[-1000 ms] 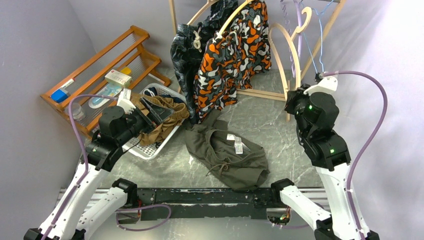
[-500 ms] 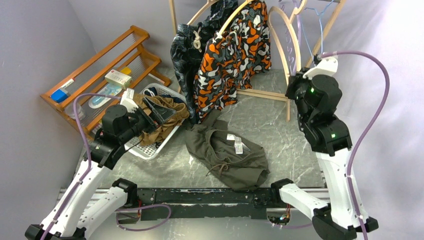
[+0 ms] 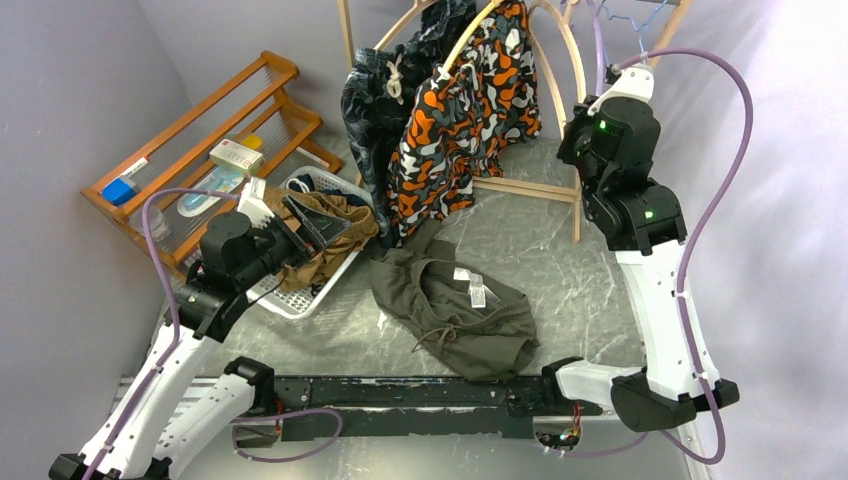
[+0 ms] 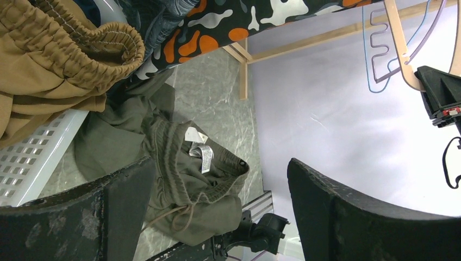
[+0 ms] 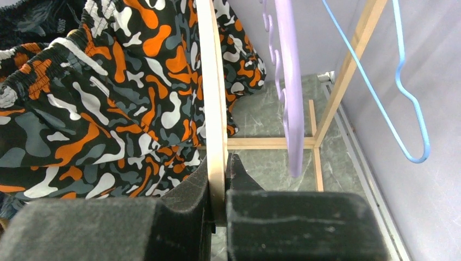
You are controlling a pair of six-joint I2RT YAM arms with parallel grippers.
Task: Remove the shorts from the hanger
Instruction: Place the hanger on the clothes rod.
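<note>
My right gripper (image 3: 584, 135) is shut on the lower end of a bare wooden hanger (image 3: 562, 50), held up beside the rack; the wrist view shows the hanger (image 5: 213, 98) pinched between the pads (image 5: 185, 196). Orange-black-white camouflage shorts (image 3: 460, 115) hang on another wooden hanger, just left of it. Dark leaf-print shorts (image 3: 368, 105) with a white drawstring hang further left. Olive-grey shorts (image 3: 460, 310) lie crumpled on the table. Tan shorts (image 3: 325, 245) lie in the white basket (image 3: 290, 300), with a bit of navy fabric (image 3: 303, 184) behind. My left gripper (image 3: 310, 225) is open above the basket.
A wooden clothes rack (image 3: 525, 188) stands at the back. A purple hanger (image 5: 288, 81) and a blue wire hanger (image 5: 405, 81) hang right of the held one. A slatted wooden shelf (image 3: 200, 120) with small items stands at the left wall.
My right arm has risen and swung back-left, carrying the bare wooden hanger up toward the rack top. The left arm has barely moved.
</note>
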